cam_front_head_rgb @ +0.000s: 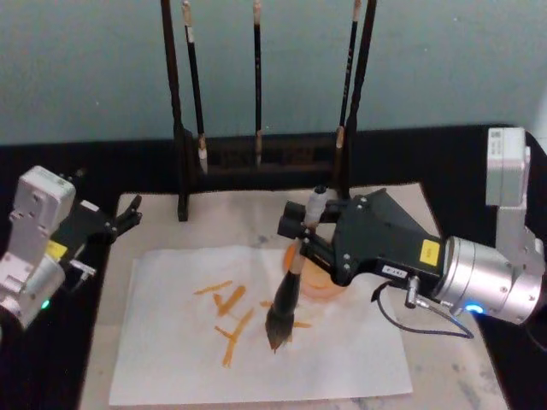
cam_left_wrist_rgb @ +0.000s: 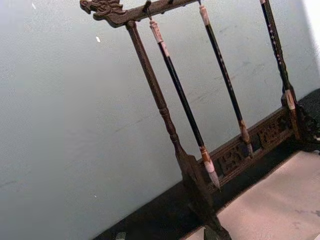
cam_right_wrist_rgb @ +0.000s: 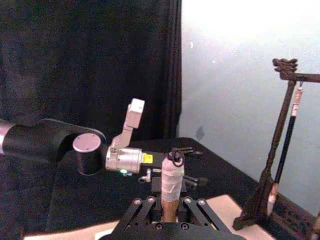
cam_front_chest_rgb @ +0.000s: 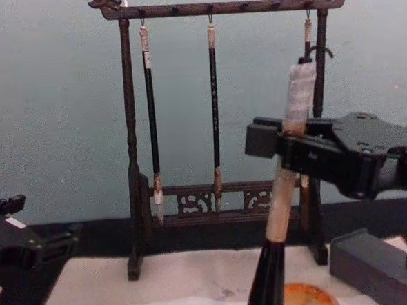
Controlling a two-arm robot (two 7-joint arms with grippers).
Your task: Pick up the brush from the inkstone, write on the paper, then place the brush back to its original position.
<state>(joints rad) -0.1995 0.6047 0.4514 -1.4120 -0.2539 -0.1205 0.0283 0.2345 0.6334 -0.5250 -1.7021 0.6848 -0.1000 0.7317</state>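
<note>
The brush (cam_front_head_rgb: 291,290) stands nearly upright, with my right gripper (cam_front_head_rgb: 301,229) shut on its pale tan handle (cam_front_chest_rgb: 283,189). Its dark, bushy tuft (cam_front_head_rgb: 279,329) points down onto the white paper (cam_front_head_rgb: 171,359), just right of several orange strokes (cam_front_head_rgb: 231,320). The orange inkstone (cam_front_head_rgb: 323,289) sits behind the brush, partly under the gripper, and its rim (cam_front_chest_rgb: 310,296) peeks up in the chest view. In the right wrist view the taped handle top (cam_right_wrist_rgb: 171,182) rises between the fingers (cam_right_wrist_rgb: 200,212). My left gripper (cam_front_head_rgb: 121,220) rests open at the table's left edge, apart from everything.
A dark wooden rack (cam_front_head_rgb: 184,128) with three thin hanging brushes (cam_front_chest_rgb: 214,103) stands across the back of the cream mat (cam_front_head_rgb: 222,218). A grey block (cam_front_chest_rgb: 373,263) lies at the right near the inkstone. Black cloth surrounds the mat.
</note>
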